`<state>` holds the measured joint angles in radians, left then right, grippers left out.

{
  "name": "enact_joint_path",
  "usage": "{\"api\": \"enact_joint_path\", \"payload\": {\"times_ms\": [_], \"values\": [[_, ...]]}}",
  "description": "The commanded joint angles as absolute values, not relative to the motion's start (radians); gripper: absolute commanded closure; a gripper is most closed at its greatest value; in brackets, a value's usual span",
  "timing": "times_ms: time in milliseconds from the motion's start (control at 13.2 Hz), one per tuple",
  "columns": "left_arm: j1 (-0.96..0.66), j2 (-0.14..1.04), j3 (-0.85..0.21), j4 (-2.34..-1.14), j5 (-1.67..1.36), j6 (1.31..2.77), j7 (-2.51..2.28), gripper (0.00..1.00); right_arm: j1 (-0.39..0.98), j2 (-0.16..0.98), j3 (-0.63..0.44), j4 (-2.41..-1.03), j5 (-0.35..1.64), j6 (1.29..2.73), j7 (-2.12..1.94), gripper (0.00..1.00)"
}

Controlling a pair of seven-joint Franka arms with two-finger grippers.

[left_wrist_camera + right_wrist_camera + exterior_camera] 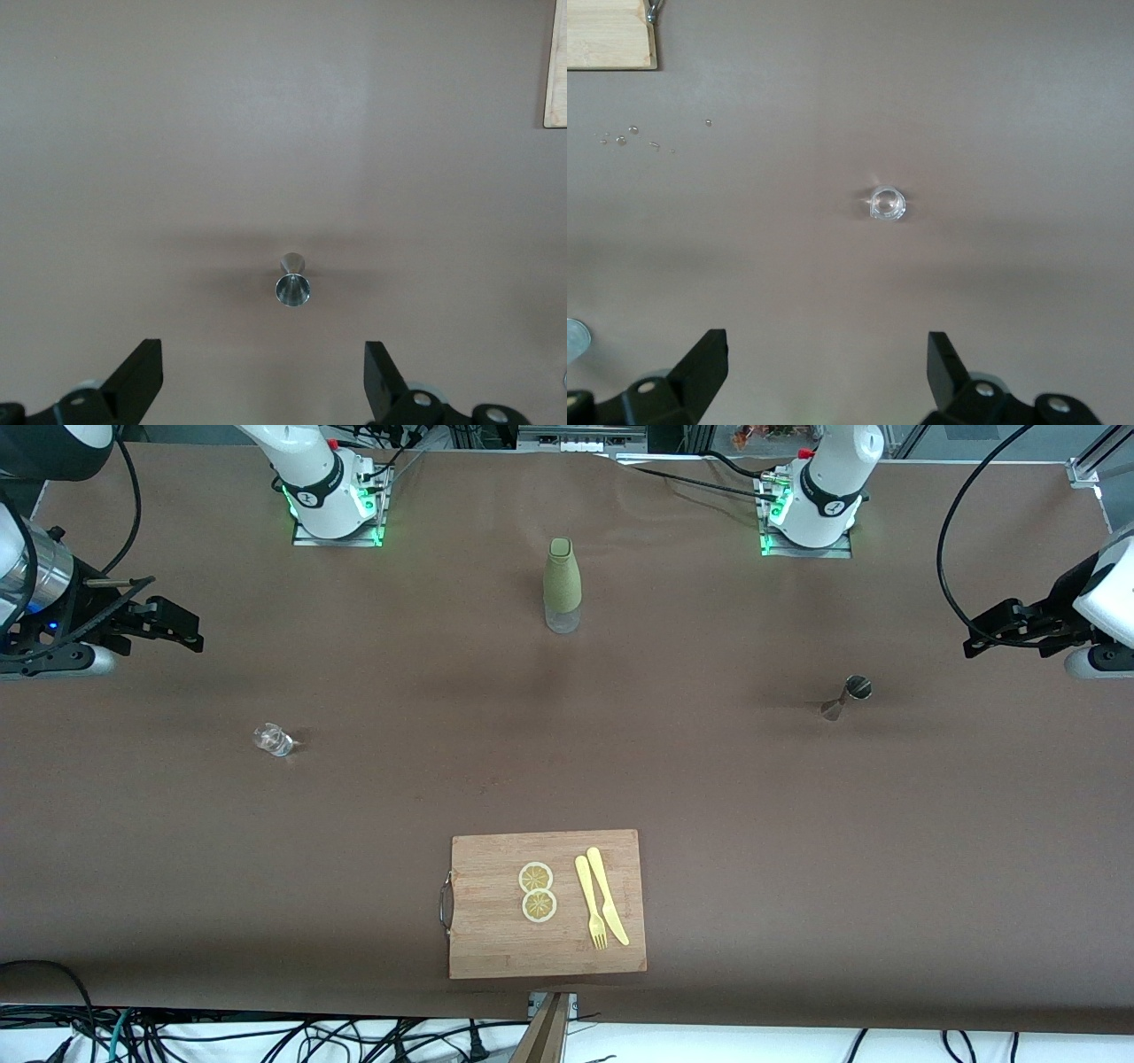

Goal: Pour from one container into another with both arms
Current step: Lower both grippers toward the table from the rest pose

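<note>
We log the task as not yet begun: nothing is grasped, nothing poured.

Right gripper (pixel 190 638): hangs in the air over the tabletop (pixel 797 824) near the edge at the right arm's end; the right wrist view shows its fingers (pixel 702 365) spread wide with nothing between them.

Glass cup (pixel 273 740): stands on the tabletop toward the right arm's end, upright as far as we can tell, well apart from every other object. In the right wrist view it sits clear of the open fingers, untouched. A few droplets (pixel 622 140) lie on the tabletop near the corner of the cutting board (pixel 496 948).

Olive-green bottle (pixel 562 585): upright between the two arm bases, not involved.

The cutting board lies at the tabletop edge nearest the front camera, carrying two lemon slices (pixel 537 891), a yellow fork (pixel 591 903) and knife (pixel 607 895).

Jigger (pixel 846 697): toward the left arm's end. It appears to stand upright, mouth open upward in the left wrist view, untouched.

Left gripper (pixel 974 642): hangs over the tabletop edge at the left arm's end, fingers (pixel 137 376) wide apart, empty.

Remaining, in our judgement: grasp the cup, grasp or steady the jigger, bring them together, tip the cup into the jigger.
</note>
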<state>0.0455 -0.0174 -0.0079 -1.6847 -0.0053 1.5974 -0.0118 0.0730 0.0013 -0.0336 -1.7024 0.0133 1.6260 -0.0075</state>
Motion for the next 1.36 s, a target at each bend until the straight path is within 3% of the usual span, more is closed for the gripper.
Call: {"api": "enact_joint_path", "payload": {"times_ms": [0,833,1288], "values": [[0.054,-0.017,-0.014,-1.671,-0.025,1.575,-0.018,0.00,0.078,-0.009,-0.028,-1.706,-0.002,1.638,0.021,0.00],[0.052,-0.017,-0.015,-1.671,-0.025,1.560,-0.018,0.00,0.066,-0.003,-0.049,-1.706,-0.002,1.608,-0.079,0.00],[0.057,-0.020,-0.011,-1.674,-0.023,1.539,-0.014,0.00,0.061,0.023,-0.176,-1.704,0.026,1.588,-0.697,0.00]]}}
